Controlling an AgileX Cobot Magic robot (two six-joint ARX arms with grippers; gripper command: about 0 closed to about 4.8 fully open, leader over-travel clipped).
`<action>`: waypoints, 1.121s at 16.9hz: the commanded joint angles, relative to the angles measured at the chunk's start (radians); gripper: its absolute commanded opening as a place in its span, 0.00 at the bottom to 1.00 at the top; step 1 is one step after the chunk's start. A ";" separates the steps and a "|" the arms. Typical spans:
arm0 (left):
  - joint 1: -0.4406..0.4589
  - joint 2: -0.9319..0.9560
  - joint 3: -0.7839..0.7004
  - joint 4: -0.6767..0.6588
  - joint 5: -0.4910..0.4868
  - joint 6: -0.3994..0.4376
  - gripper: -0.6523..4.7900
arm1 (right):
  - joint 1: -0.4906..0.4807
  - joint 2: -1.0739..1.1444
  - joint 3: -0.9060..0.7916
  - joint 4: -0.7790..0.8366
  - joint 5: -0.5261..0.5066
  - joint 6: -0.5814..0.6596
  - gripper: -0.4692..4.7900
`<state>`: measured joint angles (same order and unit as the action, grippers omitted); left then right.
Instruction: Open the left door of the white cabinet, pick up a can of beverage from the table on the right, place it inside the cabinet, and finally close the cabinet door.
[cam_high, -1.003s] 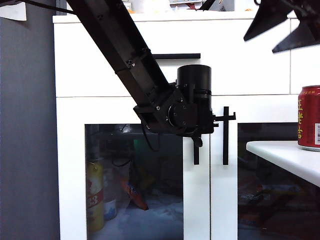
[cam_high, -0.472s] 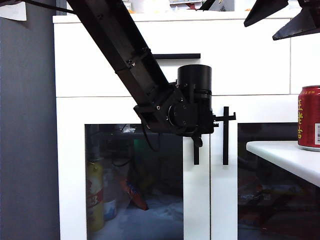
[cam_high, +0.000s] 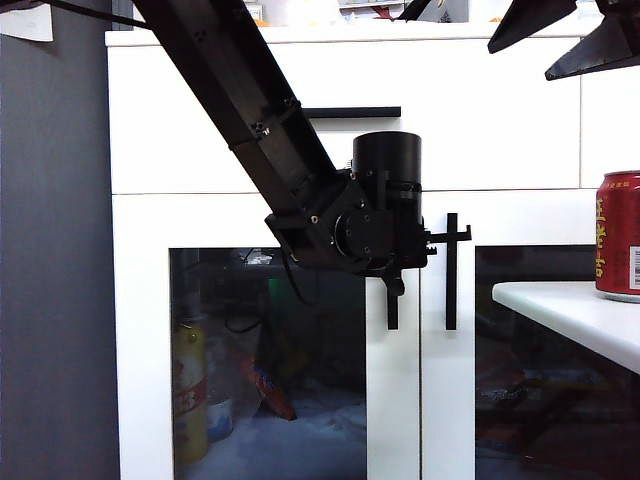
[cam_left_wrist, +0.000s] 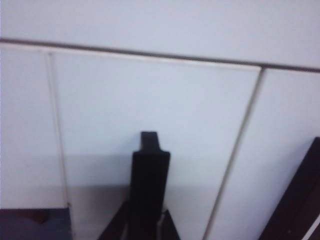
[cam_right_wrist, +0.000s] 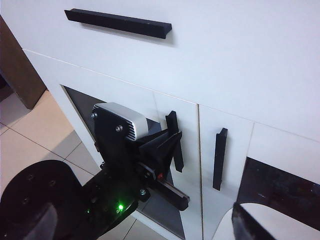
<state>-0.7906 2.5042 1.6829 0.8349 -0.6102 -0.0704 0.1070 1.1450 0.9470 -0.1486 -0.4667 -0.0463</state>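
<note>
Left gripper (cam_right_wrist: 167, 145): clamped tight on the vertical black handle (cam_left_wrist: 149, 170) of the left door (cam_high: 270, 350), at about 3 o'clock on that door; fingers (cam_right_wrist: 161, 142) pinched around the bar in the right wrist view, bar rising straight between them in the left wrist view.
White cabinet (cam_high: 170, 150): large, fixed, fills the exterior view; drawer handle (cam_high: 352, 112) at 12 o'clock above the grip; probably too heavy to shift under a pull.
Left door: shut, flush with the frame; stiff framed panel with dark glass, likely to swing on hinges at its 9 o'clock edge; best pulled by the bar, glass untouched; bar thin and smooth, so some risk of slipping.
Left arm (cam_high: 240, 110): descends from 11 o'clock across the cabinet front, wrist bent so the jaws meet the handle level.
Right door handle (cam_high: 451, 270): just beside the gripped bar at 3 o'clock, apart from it, not held.
Table (cam_high: 570, 310): white slab at 4 o'clock of the exterior view.
Right gripper (cam_high: 575, 40): jaws spread wide, holding nothing, raised at 1 o'clock, well above the table.
Can of beverage (cam_high: 618, 235): upright on the table at the 3 o'clock edge, partly cut off; rigid, light, slick metal; best taken around mid-body.
</note>
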 joint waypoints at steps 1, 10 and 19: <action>-0.011 -0.006 0.002 0.048 0.013 -0.016 0.11 | 0.001 -0.004 0.004 0.008 -0.003 0.001 0.99; -0.039 -0.007 -0.008 -0.003 0.013 -0.016 0.11 | 0.002 -0.003 0.004 -0.008 -0.003 0.002 0.99; -0.044 -0.214 -0.396 0.056 0.012 -0.016 0.11 | 0.027 0.066 0.005 0.085 -0.007 0.048 0.96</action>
<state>-0.8284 2.3047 1.3113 0.9318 -0.5602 -0.0761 0.1329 1.1957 0.9482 -0.1047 -0.4679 -0.0189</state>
